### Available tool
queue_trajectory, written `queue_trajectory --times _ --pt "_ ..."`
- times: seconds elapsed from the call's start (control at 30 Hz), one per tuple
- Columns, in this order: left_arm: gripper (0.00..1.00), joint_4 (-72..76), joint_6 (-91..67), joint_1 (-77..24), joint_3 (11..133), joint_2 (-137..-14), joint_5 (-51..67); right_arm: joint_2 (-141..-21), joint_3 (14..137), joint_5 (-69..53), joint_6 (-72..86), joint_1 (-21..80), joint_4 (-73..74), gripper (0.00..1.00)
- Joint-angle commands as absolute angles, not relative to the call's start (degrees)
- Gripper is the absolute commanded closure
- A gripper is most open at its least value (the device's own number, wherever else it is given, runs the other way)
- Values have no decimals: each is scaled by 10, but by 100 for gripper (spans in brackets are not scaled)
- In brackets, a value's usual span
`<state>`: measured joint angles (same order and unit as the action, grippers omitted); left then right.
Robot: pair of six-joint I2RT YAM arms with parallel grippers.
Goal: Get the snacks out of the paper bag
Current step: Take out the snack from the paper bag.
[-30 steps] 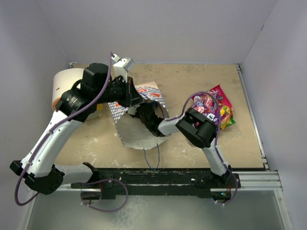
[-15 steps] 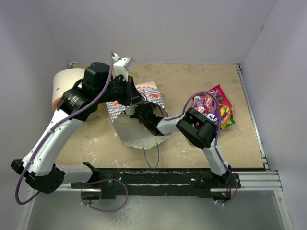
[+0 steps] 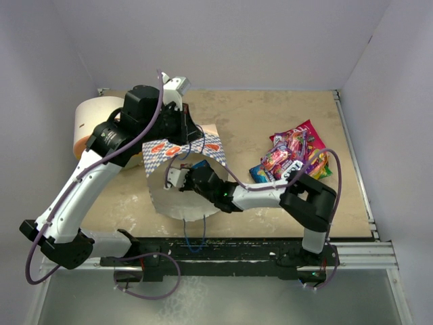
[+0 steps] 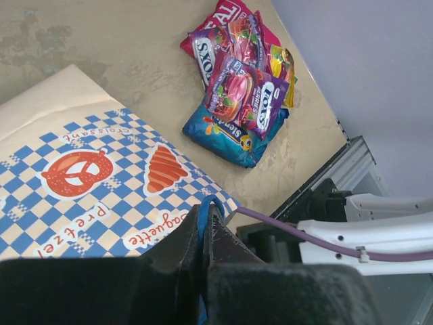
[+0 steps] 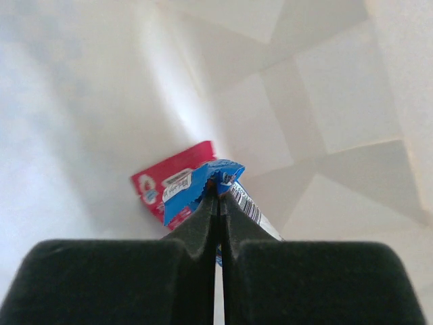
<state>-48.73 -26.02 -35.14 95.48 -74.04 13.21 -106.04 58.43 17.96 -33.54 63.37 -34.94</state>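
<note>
Blue packet (image 5: 186, 189) inside the bag (image 3: 159, 152), pinched by its top edge in the right claw (image 5: 218, 193); jaws fully closed on the foil, no gap showing. A red packet (image 5: 169, 172) hangs just behind it from the same claw, partly covered by the blue one. Whether more sits deeper in the bag cannot be told; the wrist view shows only these two. The bag is on the left half of the desk (image 3: 270, 115), mouth turned toward the near edge, checkered face up and tilted. The left claw (image 4: 205, 217) is closed on the blue handle (image 4: 215, 200) and holds that side raised, so the mouth gapes. The right arm reaches in from the right, across the near side. Pile (image 3: 294, 159) of packets already out, near the right edge and well apart from the bag: pink-red, purple, blue and yellow-green ones, overlapping. Cylinder (image 3: 91, 122), white and orange, at the far left corner behind the left arm; not part of the job. Judgement: well past halfway. The bulk is out and two packets are in the grip but not yet clear of the bag. Left to do: draw the blue and the red out together, set them by the pile, then check the bag's bottom.
</note>
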Motion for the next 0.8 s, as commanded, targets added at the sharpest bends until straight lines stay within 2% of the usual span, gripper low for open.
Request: queue_trajectory --times 0.0,0.17,0.37,0.5,0.77 --pt "100 -442 -272 -347 945 -725 134 -979 540 127 -263 644 -296 100" --pt "100 -428 -268 -346 942 -726 139 -892 502 4 -196 650 -223 100" --pt "100 -437 -281 -345 964 -739 132 -779 482 -57 -102 654 -120 100" --pt "100 -412 -290 -344 987 -742 160 -756 480 -36 -44 654 -28 100" --pt "100 -409 -326 -343 975 -721 155 -669 499 10 11 653 27 100"
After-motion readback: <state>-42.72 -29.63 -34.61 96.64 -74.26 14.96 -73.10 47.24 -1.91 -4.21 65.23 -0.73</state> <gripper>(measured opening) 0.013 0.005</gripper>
